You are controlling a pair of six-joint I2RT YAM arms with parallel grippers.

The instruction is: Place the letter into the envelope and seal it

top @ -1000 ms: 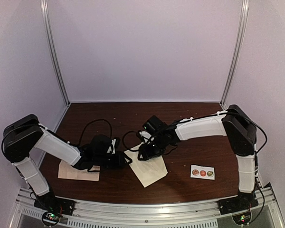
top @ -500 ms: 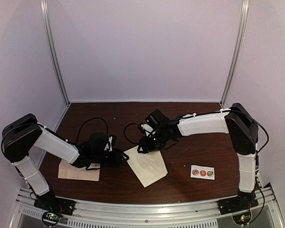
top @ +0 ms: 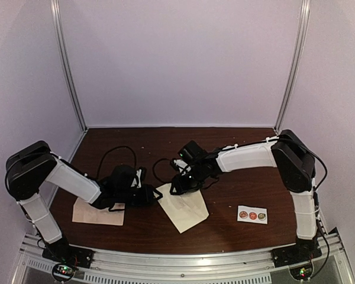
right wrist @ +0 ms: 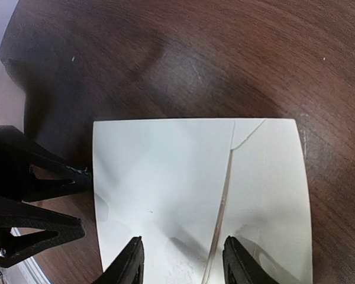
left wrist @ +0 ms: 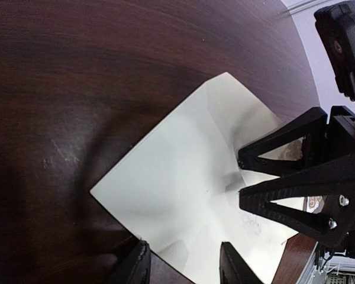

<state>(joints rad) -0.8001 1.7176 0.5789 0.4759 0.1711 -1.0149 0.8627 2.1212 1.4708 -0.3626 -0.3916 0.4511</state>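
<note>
The cream envelope (top: 184, 208) lies flat on the dark table, tilted, between my two grippers. My left gripper (top: 154, 195) stands open at its left corner, one finger over the table and one over the paper (left wrist: 183, 195). My right gripper (top: 177, 187) stands open above its far end, both fingertips (right wrist: 132, 260) low over the sheet (right wrist: 195, 183). Neither holds anything. Each wrist view shows the other gripper's black fingers at or over the envelope. The letter, a pinkish creased sheet (top: 97, 213), lies left of the envelope, partly under my left arm.
A small white strip of round stickers (top: 252, 215) lies to the right of the envelope. Black cables (top: 115, 155) loop over the table behind the grippers. The cell's walls and metal posts (top: 68, 65) close in the back and sides.
My right gripper rose and shifted a little, then came back down over the envelope's far end. The left gripper shifted slightly along the left corner. The envelope barely moved.
</note>
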